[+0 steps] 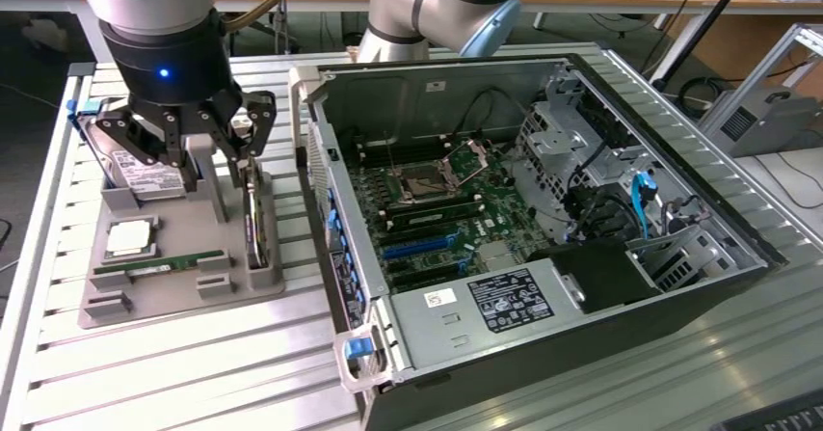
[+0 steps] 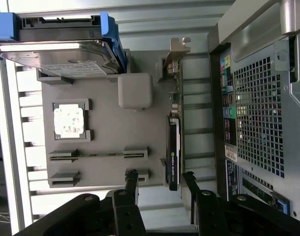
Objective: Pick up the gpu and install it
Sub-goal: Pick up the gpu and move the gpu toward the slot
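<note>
**Now over the parts tray, jaws apart above the gpu**

Right now I have the black two-finger gripper hanging over the grey moulded parts tray on the slatted metal table, on the exterior view's left. Its jaws stand wide apart and hold nothing.

The gpu, a thin green circuit card with a black cooler and a silver end bracket, stands on its long edge in a slot along the side of the tray nearest the open grey computer case. Through the wrist view, the end of the gpu away from its bracket lies between the two fingertips, much closer to one than to the other. I cannot tell whether that finger touches it.

Also on the tray are a boxy hard drive with blue rails, a square silver processor chip and a narrow green memory stick, each in its own cradle. The case lies on its side just beside the tray, with its green motherboard exposed.
</note>
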`<move>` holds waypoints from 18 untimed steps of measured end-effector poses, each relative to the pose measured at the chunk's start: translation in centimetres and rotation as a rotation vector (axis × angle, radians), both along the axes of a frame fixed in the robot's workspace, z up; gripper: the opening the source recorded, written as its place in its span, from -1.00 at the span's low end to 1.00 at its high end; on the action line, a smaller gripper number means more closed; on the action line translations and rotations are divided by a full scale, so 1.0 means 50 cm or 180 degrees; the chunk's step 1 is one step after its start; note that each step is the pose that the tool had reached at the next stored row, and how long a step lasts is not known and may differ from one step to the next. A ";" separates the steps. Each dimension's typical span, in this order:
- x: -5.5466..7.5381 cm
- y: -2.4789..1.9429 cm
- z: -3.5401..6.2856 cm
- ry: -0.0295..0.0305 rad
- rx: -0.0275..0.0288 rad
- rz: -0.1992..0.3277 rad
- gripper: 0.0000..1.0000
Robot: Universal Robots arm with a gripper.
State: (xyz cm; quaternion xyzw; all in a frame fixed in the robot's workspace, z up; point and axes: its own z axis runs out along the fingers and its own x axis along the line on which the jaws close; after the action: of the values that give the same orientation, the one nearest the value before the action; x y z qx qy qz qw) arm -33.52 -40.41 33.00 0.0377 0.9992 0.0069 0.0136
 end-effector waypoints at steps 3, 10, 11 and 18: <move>0.000 0.0000 -0.002 0.0000 -0.0002 0.0000 -0.04; 0.000 -0.0001 -0.005 0.0000 -0.0007 0.0000 -0.04; 0.000 0.0000 -0.005 0.0000 -0.0007 0.0000 -0.04; 0.001 0.0011 -0.011 0.0000 -0.0007 0.0000 -0.04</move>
State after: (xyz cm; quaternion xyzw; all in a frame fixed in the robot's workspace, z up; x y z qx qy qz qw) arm -33.47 -40.35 32.46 0.0377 0.9992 0.0058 0.0136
